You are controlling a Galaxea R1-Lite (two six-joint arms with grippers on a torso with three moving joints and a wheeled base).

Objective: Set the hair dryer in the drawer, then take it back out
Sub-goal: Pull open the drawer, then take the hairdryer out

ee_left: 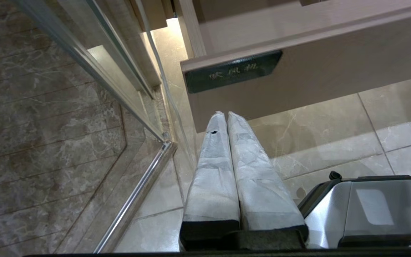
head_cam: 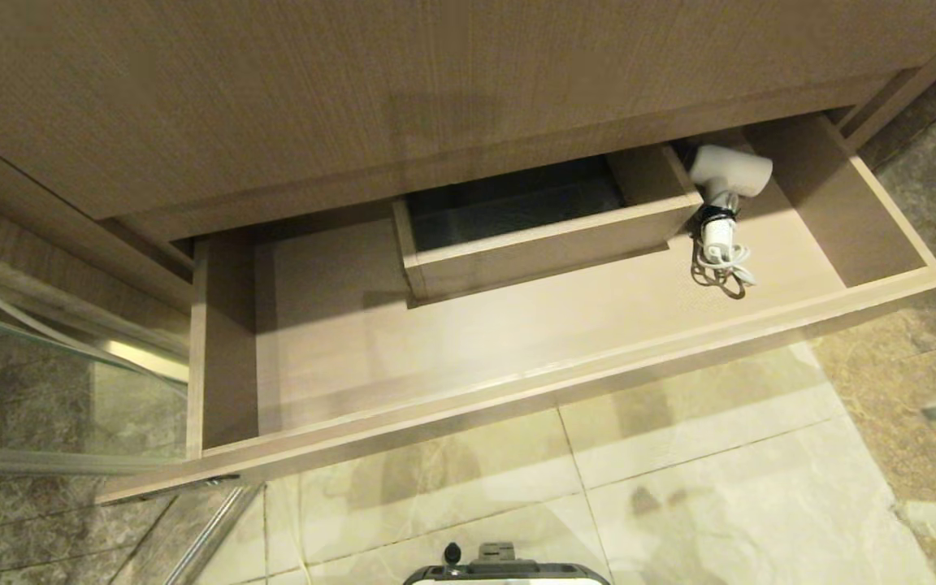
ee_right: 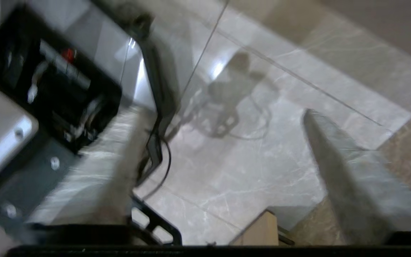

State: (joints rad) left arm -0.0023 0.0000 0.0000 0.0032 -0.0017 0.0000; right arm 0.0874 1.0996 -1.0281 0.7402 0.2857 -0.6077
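the drawer [head_cam: 517, 366] stands pulled out from under the taller wood panel [head_cam: 403, 97], its floor wrapping in a u around the boxed cut-out [head_cam: 541, 223] at the back. the hair dryer [head_cam: 724, 191] lies inside the drawer, just to the right of the boxed cut-out, its white barrel near the back and its handle pointing toward the drawer front. its coiled cord [head_cam: 724, 264] rests on the drawer floor below the handle, bound by a black strap [head_cam: 716, 215].

only the right pincer's fingertips show in the head view. the left pincer [ee_left: 223, 114] hangs below the left corner of the drawer front, its two wrapped fingers [ee_left: 212, 171] pressed together with nothing between them; a dark label plate [ee_left: 232, 70] sits on the drawer front above the tips. the right pincer [ee_right: 219, 128] is out over the tiled floor [ee_right: 248, 171], away from the drawer, its fingers [ee_right: 337, 157] spread wide and holding nothing, with the robot's base [ee_right: 41, 82] beside it.
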